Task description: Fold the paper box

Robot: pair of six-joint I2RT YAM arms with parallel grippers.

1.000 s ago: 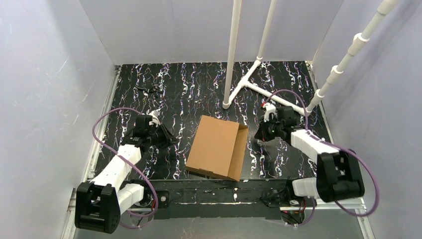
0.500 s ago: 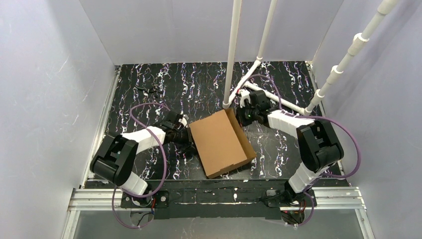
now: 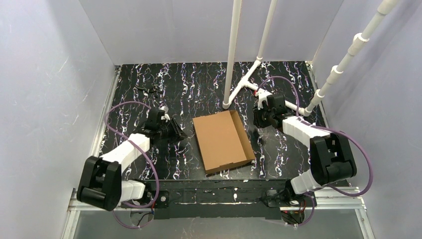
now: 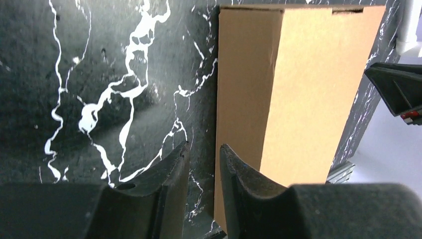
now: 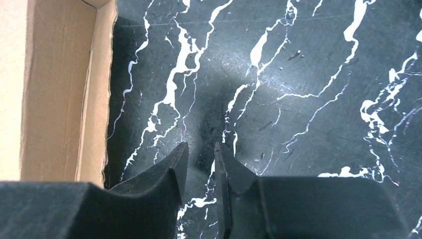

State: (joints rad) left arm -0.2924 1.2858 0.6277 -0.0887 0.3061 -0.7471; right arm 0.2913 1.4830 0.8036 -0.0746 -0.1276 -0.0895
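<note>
Where paper box (image 3: 221, 141) lies, white pipe (image 3: 231, 59) stands nr far corner.

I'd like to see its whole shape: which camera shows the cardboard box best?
The top view. It shows the whole cardboard box, with every edge and its raised right wall in frame. The left wrist view shows only part of it, cut off at the frame edge. The right wrist view catches just one side wall and a strip of the inside.

Changes I log from my station:
- Left gripper (image 3: 179, 135): backed off the left edge of the plain brown corrugated cardboard box (image 3: 221, 142), now apart.
- Right gripper (image 3: 256, 131): withdrawn from its far right corner, now apart.
- Box: far end swung leftward.
</note>
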